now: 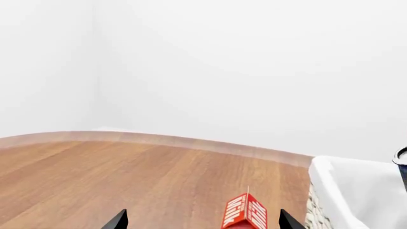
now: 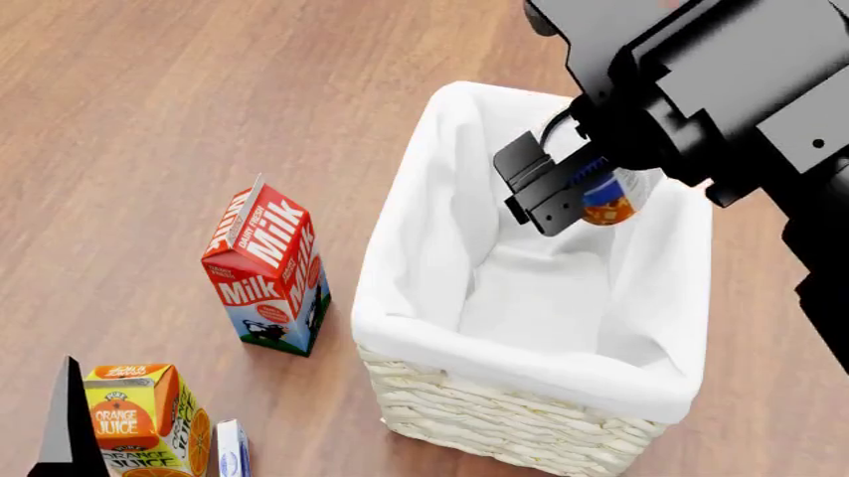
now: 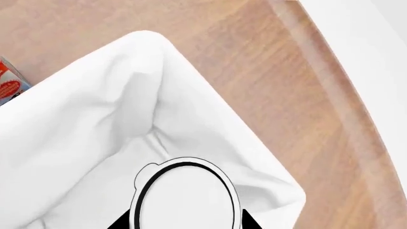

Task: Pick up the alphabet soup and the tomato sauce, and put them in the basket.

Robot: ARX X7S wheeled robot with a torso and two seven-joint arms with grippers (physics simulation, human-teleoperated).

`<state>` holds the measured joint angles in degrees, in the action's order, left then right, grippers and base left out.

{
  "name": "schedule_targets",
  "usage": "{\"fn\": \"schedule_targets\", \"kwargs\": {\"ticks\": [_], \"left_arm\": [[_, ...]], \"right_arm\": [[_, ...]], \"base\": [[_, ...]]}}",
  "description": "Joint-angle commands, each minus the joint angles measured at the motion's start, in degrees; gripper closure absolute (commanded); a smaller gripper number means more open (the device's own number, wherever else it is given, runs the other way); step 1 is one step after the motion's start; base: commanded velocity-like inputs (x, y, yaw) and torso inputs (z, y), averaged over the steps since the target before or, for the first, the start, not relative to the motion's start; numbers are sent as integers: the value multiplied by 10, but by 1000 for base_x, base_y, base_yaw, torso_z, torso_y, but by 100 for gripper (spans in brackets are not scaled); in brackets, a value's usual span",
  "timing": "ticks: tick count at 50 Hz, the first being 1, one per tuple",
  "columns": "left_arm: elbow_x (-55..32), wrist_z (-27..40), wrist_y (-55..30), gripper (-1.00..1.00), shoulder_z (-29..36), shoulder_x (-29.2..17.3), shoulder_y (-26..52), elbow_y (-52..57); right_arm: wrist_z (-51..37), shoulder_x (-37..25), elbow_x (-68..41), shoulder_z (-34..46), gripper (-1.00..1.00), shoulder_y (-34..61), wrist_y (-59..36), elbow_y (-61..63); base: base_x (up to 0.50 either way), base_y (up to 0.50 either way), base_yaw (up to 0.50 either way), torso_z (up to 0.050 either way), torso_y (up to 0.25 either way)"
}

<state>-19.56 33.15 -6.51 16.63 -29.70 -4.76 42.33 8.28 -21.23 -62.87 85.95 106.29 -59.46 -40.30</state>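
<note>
The alphabet soup [image 2: 606,204] is a small can with a blue label and an orange picture. It hangs tilted over the far end of the basket [image 2: 504,427], a cream wicker box with white lining. My right gripper [image 2: 582,197] is shut on it. From the right wrist, the alphabet soup [image 3: 184,200] shows its pale top between the right gripper [image 3: 184,223] tips, with the basket lining [image 3: 146,62] below. My left gripper [image 1: 203,222] is open and holds nothing, low beside the basket [image 1: 356,191]. The tomato sauce is out of view.
A red milk carton [image 2: 265,268] stands upright on the wooden floor left of the basket, and its top [image 1: 245,212] lies ahead of the left gripper. An orange juice carton [image 2: 139,417] and a small blue-and-white pack [image 2: 233,447] stand at the lower left. A white wall rises beyond the floor.
</note>
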Motion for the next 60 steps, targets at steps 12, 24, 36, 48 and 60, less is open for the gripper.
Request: {"fn": "schedule_targets", "kwargs": {"ticks": [12, 24, 36, 48, 60], "left_arm": [[-4, -20, 19, -100, -16, 12, 1, -17], [-9, -19, 21, -100, -19, 10, 0, -17], [-10, -18, 23, -100, -20, 8, -2, -15], [-47, 5, -44, -100, -31, -6, 30, 31], [-48, 8, -46, -100, -30, -8, 31, 34]], "right_arm": [[30, 40, 47, -6, 100, -29, 31, -47], [33, 55, 50, -9, 100, -42, 46, -66], [34, 63, 49, -12, 100, -56, 53, -67], [42, 74, 58, -7, 100, -70, 67, -85], [45, 83, 61, -6, 100, -84, 78, -102]], "base": [[0, 0, 0, 1, 1], [0, 0, 0, 0, 0], [0, 0, 0, 0, 1], [0, 0, 0, 1, 1], [0, 0, 0, 0, 0]]}}
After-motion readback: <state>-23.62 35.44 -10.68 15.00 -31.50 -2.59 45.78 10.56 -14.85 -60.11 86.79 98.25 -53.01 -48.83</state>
